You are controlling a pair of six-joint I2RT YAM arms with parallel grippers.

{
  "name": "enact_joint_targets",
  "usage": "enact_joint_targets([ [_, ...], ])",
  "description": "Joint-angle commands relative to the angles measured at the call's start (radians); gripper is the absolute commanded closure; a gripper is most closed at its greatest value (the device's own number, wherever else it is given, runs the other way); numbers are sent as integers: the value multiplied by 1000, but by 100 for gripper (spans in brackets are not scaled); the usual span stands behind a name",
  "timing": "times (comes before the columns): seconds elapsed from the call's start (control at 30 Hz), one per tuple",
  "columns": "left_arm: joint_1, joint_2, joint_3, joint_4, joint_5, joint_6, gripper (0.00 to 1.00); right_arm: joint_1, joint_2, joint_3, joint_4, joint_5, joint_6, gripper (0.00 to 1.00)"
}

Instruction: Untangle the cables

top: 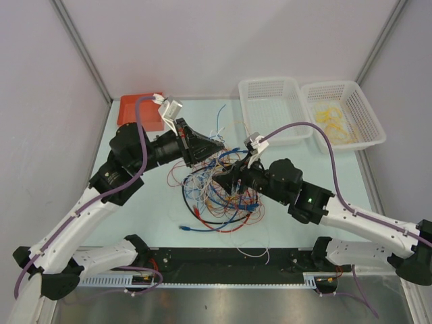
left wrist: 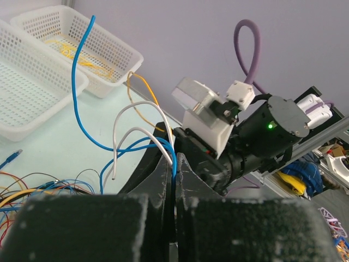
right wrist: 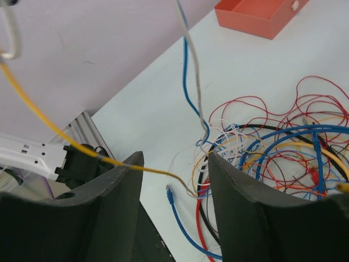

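Note:
The cables point(top: 219, 192) lie as a tangled heap of red, blue, orange, white and black wires in the middle of the table. My left gripper point(top: 219, 148) hangs over the heap's far edge. In the left wrist view my left gripper point(left wrist: 175, 162) is shut on a blue wire point(left wrist: 76, 98) and white wires point(left wrist: 126, 115), which arc up from the jaws. My right gripper point(top: 234, 179) is over the heap's middle. In the right wrist view my right gripper point(right wrist: 174, 183) is open, with a yellow wire point(right wrist: 54, 131) slanting across the gap untouched. The heap point(right wrist: 283, 153) lies below and to its right.
A red tray point(top: 138, 111) sits at the back left. Two white baskets point(top: 273, 108) stand at the back right; the right one point(top: 344, 111) holds yellow wires. A blue wire with a plug end point(top: 192, 229) trails toward the near edge. Purple arm cables loop overhead.

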Motion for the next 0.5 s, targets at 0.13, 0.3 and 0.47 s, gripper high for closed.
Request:
enact_joint_targets([
  [0.13,5,-40,-1,4,-30,0,100,6,-48,31,19,154,-20,88],
  [0.3,7,-25,-21,-110,-269,-13,76,6,-192,73,-53,239,-20,100],
  [0.47,37,-12,-77,-212,-473,-73,35,6,-265,241,-222,358,-104,100],
])
